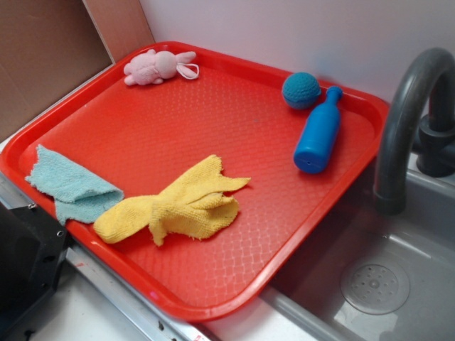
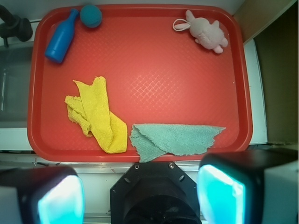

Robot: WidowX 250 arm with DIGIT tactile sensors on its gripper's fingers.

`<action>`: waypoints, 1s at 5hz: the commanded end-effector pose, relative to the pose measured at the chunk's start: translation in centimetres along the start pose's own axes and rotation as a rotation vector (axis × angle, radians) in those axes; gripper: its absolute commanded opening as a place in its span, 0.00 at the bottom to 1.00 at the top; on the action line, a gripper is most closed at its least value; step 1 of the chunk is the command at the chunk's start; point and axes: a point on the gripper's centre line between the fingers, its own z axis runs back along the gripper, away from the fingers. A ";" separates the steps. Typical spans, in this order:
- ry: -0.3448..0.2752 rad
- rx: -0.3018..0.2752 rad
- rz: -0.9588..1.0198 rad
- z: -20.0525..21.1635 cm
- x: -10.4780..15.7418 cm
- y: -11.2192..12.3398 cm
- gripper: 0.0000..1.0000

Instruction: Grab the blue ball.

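The blue ball (image 1: 301, 89) is a small teal-blue knitted ball at the far right corner of the red tray (image 1: 213, 121), touching the neck of a smooth bright-blue bottle-shaped pin (image 1: 318, 131). In the wrist view the ball (image 2: 91, 16) lies at the top left, beside the pin (image 2: 61, 37). My gripper (image 2: 140, 198) is open and empty, its two cyan-padded fingers (image 2: 60, 200) wide apart, high above the tray's near edge and far from the ball. In the exterior view only a black part of the arm (image 1: 25, 263) shows at the lower left.
A yellow cloth (image 1: 174, 206) and a light-teal cloth (image 1: 71, 186) lie near the tray's front. A pink plush rabbit (image 1: 158, 67) lies at the far left corner. A grey faucet (image 1: 412, 121) and sink (image 1: 377, 284) stand right of the tray. A wall runs behind.
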 end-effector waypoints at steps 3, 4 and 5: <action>-0.213 0.023 0.197 -3.8 5.3 -0.6 1.00; -0.273 -0.022 0.196 -5.6 7.8 -0.9 1.00; -0.277 -0.065 0.128 -7.9 11.4 -1.1 1.00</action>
